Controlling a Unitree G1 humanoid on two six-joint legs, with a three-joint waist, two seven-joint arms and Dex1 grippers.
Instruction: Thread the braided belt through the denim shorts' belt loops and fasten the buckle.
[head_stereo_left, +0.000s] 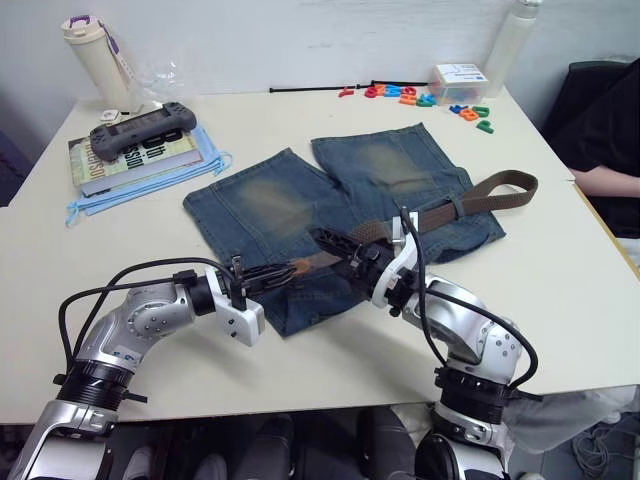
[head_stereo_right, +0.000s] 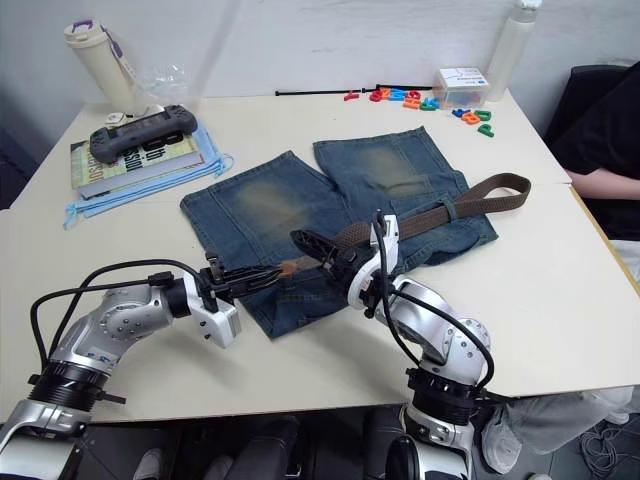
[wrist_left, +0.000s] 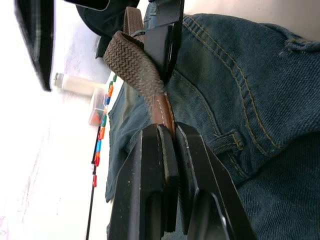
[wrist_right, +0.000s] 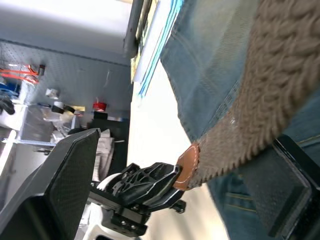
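The denim shorts (head_stereo_left: 330, 200) lie flat on the table, waistband towards me. The braided belt (head_stereo_left: 495, 190) runs from a fold at the right, under a belt loop (head_stereo_left: 457, 207), and leftwards along the waistband. My left gripper (head_stereo_left: 285, 272) is shut on the belt's brown leather tip (wrist_left: 164, 111), just above the waistband's left part. My right gripper (head_stereo_left: 335, 248) stands open right beside it, with the belt (wrist_right: 260, 100) draped over one finger. Another belt loop (wrist_left: 227, 142) sits close to the left fingers. The buckle is hidden.
At the back left are books with a game controller (head_stereo_left: 140, 130) on light-blue cloth (head_stereo_left: 150, 185), and a bottle (head_stereo_left: 95, 55). Along the back edge lie a thin black cord (head_stereo_left: 310, 90), coloured letters (head_stereo_left: 410, 96), a plastic box (head_stereo_left: 458, 82) and a white bottle (head_stereo_left: 515, 45). A person's sleeve (head_stereo_left: 605, 130) is at the right.
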